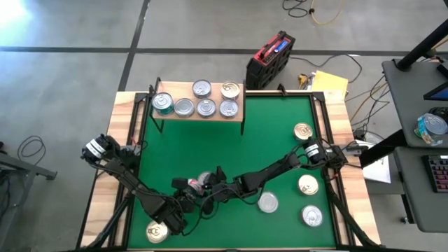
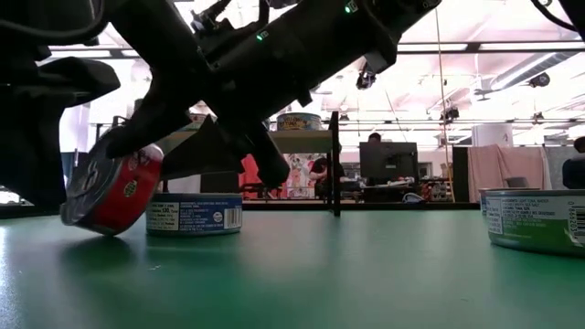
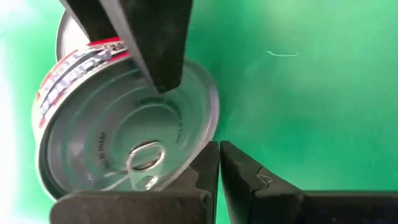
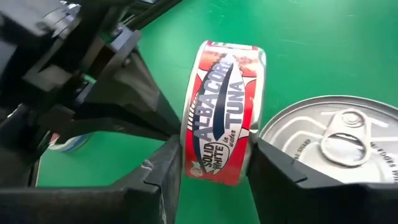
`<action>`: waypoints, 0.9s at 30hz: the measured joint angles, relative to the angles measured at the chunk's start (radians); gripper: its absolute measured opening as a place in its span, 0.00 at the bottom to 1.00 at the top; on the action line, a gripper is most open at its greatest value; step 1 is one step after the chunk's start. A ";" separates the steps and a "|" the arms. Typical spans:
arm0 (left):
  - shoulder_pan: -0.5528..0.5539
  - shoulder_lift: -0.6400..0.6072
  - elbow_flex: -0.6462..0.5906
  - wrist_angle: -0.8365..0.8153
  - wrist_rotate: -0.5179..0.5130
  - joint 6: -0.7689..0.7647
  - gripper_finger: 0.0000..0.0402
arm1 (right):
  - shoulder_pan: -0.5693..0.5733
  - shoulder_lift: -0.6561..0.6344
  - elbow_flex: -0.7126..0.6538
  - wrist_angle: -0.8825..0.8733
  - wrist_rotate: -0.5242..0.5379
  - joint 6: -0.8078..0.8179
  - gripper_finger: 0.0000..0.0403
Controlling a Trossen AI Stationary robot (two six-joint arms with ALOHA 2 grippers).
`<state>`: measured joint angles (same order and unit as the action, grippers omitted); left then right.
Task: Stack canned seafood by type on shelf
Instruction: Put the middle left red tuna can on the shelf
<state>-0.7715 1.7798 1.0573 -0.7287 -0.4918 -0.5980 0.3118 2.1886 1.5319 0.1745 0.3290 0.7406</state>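
Red tin [image 4: 221,112]: standing tilted on edge, silver lid, label reading "Albacore Tuna".
Right claw [image 4: 214,171]: clamping the tin's faces.
Left claw [image 3: 219,180]: resting clenched, empty, beside the tin.

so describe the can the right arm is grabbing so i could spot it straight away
Go about halfway up the green mat, left of centre, where both arms meet. The red albacore tuna can sits tipped on edge between the right tool's fingers. Its neighbours lie flat; this one alone shows a red label.
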 joint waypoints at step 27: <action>-0.235 -0.063 0.198 -0.246 -0.375 0.021 0.00 | -0.001 -0.248 -0.018 -0.406 -0.085 -0.063 0.35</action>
<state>-1.0070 1.7170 1.2551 -0.9750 -0.8666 -0.5765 0.3105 1.9404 1.5136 -0.2310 0.2436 0.6773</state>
